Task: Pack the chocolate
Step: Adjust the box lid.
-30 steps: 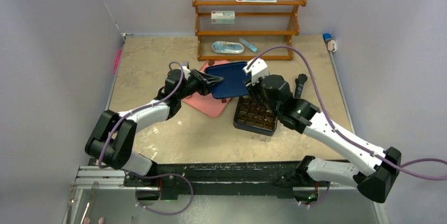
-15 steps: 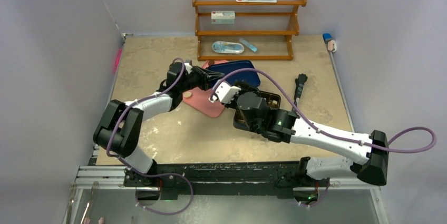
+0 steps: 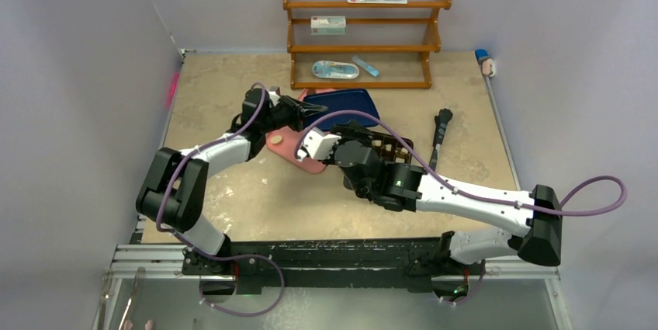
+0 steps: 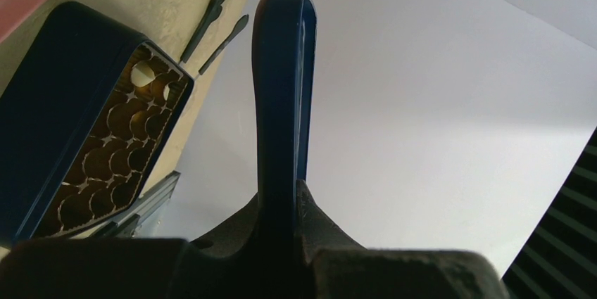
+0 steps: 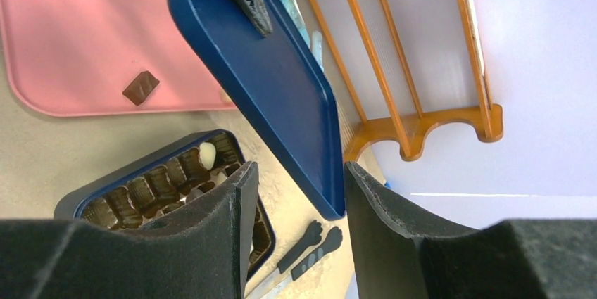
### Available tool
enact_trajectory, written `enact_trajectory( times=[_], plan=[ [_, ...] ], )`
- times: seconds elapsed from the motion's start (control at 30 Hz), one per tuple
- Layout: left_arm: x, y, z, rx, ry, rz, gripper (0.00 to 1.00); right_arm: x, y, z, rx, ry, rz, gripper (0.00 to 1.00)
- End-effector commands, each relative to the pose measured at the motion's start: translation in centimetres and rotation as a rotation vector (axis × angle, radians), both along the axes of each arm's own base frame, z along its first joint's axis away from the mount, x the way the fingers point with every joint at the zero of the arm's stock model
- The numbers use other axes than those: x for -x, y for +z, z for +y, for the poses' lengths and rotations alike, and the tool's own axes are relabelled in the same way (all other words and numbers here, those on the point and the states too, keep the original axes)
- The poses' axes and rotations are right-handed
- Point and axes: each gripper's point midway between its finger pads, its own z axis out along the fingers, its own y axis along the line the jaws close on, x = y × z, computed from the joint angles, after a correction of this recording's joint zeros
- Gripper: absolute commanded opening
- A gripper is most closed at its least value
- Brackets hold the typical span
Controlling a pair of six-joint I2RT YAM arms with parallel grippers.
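Top view: left hand (image 3: 299, 109) is clamped on the rim of the blue lid (image 3: 341, 105), which is raised just behind the gridded box (image 3: 390, 149). Right hand (image 3: 309, 146) sits left of the box, over the pink tray (image 3: 293, 153). A tan piece (image 3: 275, 139), probably chocolate, lies further left.

Left wrist: lid (image 4: 283, 81) is edge-on, pinched between both fingers. Box (image 4: 42, 109) cells are mostly empty.

Right wrist: fingers (image 5: 229, 221) are spread, nothing between them. A dark square piece (image 5: 141, 87) lies loose on the tray (image 5: 70, 39), up-left of the box (image 5: 105, 185).

Judgement: the piece is light, rigid, smooth and easily scuffed. Pinch opposite flat sides gently.
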Motion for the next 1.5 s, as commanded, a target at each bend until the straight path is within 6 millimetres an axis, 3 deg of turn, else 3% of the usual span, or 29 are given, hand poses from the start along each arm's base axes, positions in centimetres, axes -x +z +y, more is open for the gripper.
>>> enact_trajectory(
  times=[0.0,0.6,1.03,1.17,1.33,1.47],
  plan=[
    [0.4,4.4,0.1,0.063,-0.015,-0.071,0.00,-0.2,2.0,0.8,-0.033,0.004,-0.021,0.51],
    [1.6,6.0,0.5,0.071,-0.039,-0.106,0.00,-0.5,0.1,2.8,0.029,0.044,-0.003,0.53],
    [3.6,6.6,0.9,0.073,-0.063,-0.140,0.00,-1.9,1.4,3.7,0.029,0.040,-0.057,0.50],
    [4.3,6.6,1.1,0.072,-0.072,-0.148,0.00,-2.5,1.8,3.6,0.025,0.026,-0.063,0.39],
    [4.8,6.3,1.2,0.070,-0.075,-0.162,0.00,-3.1,2.3,3.3,0.019,0.002,-0.075,0.00],
    [4.8,6.5,1.3,0.068,-0.069,-0.186,0.00,-3.3,2.4,3.0,0.009,-0.013,-0.069,0.00]
  ],
)
